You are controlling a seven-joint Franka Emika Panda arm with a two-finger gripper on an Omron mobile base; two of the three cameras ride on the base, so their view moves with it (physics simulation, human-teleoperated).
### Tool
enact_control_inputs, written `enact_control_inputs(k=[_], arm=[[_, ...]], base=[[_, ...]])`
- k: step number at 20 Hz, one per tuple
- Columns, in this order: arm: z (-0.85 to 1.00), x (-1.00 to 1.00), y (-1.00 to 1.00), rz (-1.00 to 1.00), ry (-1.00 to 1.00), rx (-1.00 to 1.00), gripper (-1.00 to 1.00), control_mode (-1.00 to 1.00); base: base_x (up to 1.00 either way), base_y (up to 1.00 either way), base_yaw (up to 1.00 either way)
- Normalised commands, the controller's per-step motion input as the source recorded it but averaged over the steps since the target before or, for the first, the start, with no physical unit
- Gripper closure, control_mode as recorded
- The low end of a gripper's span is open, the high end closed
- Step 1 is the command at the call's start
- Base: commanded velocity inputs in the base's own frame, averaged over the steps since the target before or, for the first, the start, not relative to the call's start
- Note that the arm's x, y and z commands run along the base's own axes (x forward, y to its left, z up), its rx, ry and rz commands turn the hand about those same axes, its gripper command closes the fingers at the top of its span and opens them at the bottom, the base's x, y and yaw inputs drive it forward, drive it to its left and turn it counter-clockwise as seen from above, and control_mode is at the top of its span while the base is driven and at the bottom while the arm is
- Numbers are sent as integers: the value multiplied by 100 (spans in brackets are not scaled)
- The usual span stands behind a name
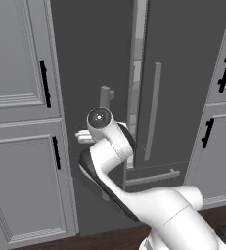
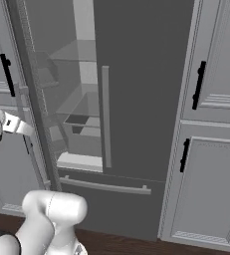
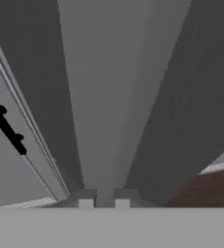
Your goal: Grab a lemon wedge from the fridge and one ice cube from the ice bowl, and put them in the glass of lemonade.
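2 small pale tips of the claw sat tight on both sides of the long pale handle of the fridge, so the claw looked clenched on it. The handle ran straight from the claw toward 12 o'clock in the hand view. The fridge's left door stood well open, so I think the pull should come back toward the robot.

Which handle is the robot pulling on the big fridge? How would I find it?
Find the tall dark fridge between the grey cupboards. Its left door stands partly open, and the robot's hand is at that door's long pale upright bar handle. The cupboard handles nearby are short and black.
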Motion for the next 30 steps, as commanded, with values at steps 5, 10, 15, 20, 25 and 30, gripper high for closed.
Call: enact_control_inputs(k=[5,10,15,20,25,30], arm=[[14,-37,84,0,15,-15,-100,-100],[43,-77,-7,-6,-21,3,-100,-100],[34,-83,-74,-4,-58,48,-100,-100],[50,-70,-99,-2,-31,73,-100,-100],[38,-55,-100,0,-17,85,-100,-100],[20,-41,-100,0,-6,73,-100,-100]], base=[[0,0,0],[0,0,0],[0,0,0],[0,0,0],[0,0,0],[0,0,0]])
